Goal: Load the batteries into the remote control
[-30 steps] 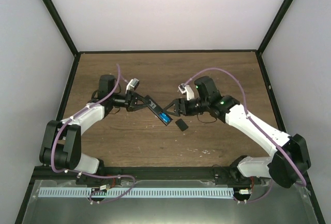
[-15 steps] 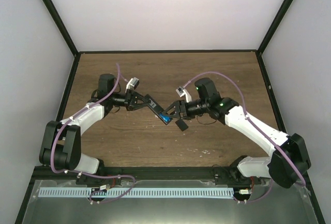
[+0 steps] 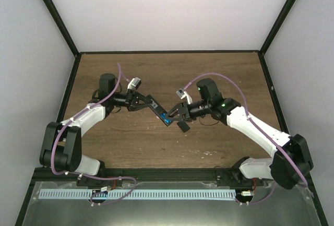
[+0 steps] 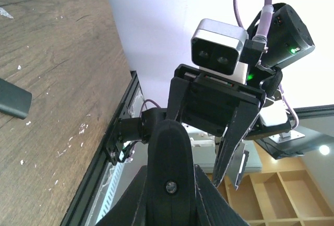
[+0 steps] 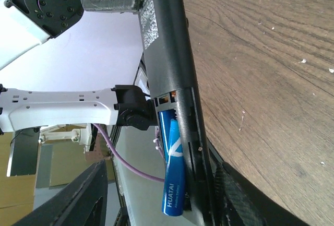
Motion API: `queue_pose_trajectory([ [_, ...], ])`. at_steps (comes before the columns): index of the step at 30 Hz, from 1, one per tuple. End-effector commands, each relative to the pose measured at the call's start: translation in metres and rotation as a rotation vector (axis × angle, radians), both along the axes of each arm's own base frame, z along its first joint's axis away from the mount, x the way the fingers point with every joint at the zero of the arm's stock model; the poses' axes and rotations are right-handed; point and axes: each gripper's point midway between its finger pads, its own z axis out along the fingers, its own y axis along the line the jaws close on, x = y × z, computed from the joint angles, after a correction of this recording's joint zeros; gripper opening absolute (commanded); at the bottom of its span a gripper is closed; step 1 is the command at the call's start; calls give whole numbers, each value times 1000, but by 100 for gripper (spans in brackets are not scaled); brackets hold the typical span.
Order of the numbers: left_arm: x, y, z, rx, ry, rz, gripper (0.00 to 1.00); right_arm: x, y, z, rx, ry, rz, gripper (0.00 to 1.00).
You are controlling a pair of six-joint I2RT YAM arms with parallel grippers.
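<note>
My left gripper [image 3: 141, 102] is shut on the remote control [image 3: 158, 109], a slim black bar held above the table and pointing toward the right arm. In the left wrist view its rounded end [image 4: 170, 158] fills the space between my fingers. The open recess holds the blue batteries [image 5: 175, 166]: one lies seated, the other rests tilted on it, its lower end sticking out. My right gripper [image 5: 162, 205] is open, one finger [image 5: 91, 194] well off the battery side, the other finger [image 5: 237, 192] close to the remote's edge. From above, the right gripper [image 3: 175, 114] sits at the remote's battery end.
A small black flat piece [image 3: 182, 126] lies on the wooden table [image 3: 219, 74] just below the right gripper, and it also shows as the black flat piece [image 4: 11, 98] in the left wrist view. Black frame rails border the table.
The right gripper has moved down and left to the remote's battery end, and its jaws have narrowed. The left arm and the remote have stayed put.
</note>
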Motion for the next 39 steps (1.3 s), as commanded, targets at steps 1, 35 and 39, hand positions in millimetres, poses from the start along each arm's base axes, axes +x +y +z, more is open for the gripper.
queue_pose_trajectory([
  [1,1,-2,21,-23,-72,-4,0,-7,-1,7,25,-15,44,48],
  [35,-4,0,25,-41,-82,-9,0,-1,-13,14,76,-34,-13,40],
  [39,-4,0,26,-41,-83,-8,0,-1,-12,13,76,-30,-11,39],
])
